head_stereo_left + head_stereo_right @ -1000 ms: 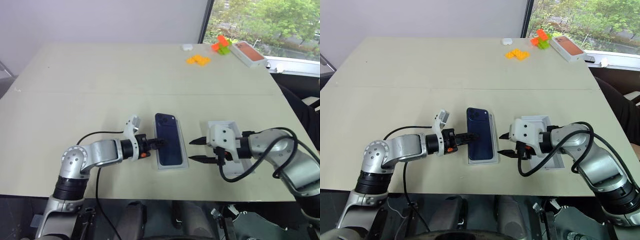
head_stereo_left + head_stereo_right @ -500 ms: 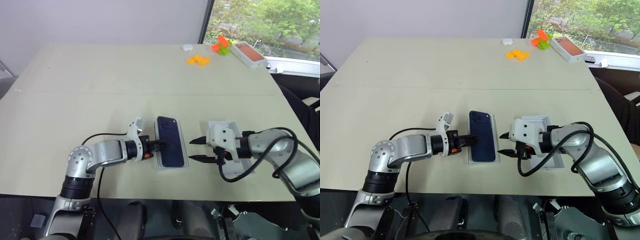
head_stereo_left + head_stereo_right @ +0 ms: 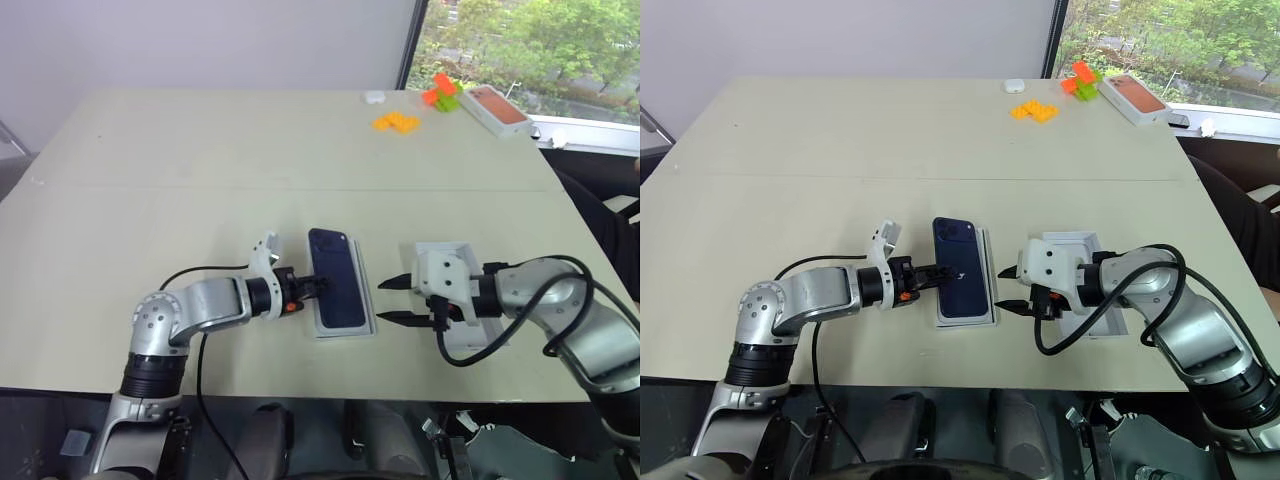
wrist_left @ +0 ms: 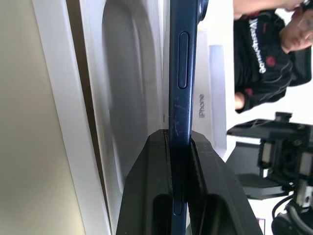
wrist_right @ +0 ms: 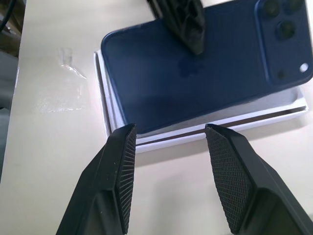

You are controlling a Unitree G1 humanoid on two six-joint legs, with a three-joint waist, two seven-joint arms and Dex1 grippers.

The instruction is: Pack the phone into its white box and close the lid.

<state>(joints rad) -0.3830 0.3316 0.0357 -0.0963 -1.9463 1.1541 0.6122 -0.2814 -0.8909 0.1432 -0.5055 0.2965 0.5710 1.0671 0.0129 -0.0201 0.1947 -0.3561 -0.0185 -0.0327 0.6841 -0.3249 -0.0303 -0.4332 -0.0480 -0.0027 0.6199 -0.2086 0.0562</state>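
Two pincers are at work on the counter (image 3: 200, 150), and the step in hand is seating the phone in its box.

Head views: the left pincer (image 3: 318, 287) reaches in from the left and is clamped on the left long edge of the phone (image 3: 336, 290). The phone lies back upward, camera cluster at its far end, over the white box (image 3: 345, 329), whose rim shows along the phone's right side and near end. The phone looks slightly skewed against the box, not yet squared in it. The right pincer (image 3: 398, 300) hovers just right of the box, fingers spread, gripping nothing. Behind that pincer, partly hidden by the arm, sits a white tray-like piece (image 3: 455, 248), which I judge to be the lid. Orange blocks (image 3: 397, 121) and a box with an orange phone picture (image 3: 495, 108) lie far off at the right, well apart from the work.

Left wrist view: both black fingers (image 4: 146, 196) pinch the phone's thin edge, and the phone stands off the moulded white recess (image 4: 122, 98) rather than lying flat in it.

Right wrist view: the spread fingers (image 5: 117, 176) frame the near-side rim of the box; the phone stops short of that rim a little.

Judgement: insertion is under way, the lid not yet fitted. The next move calls for squaring the phone to the box, lowering it flat, releasing the grip, then fetching the lid.
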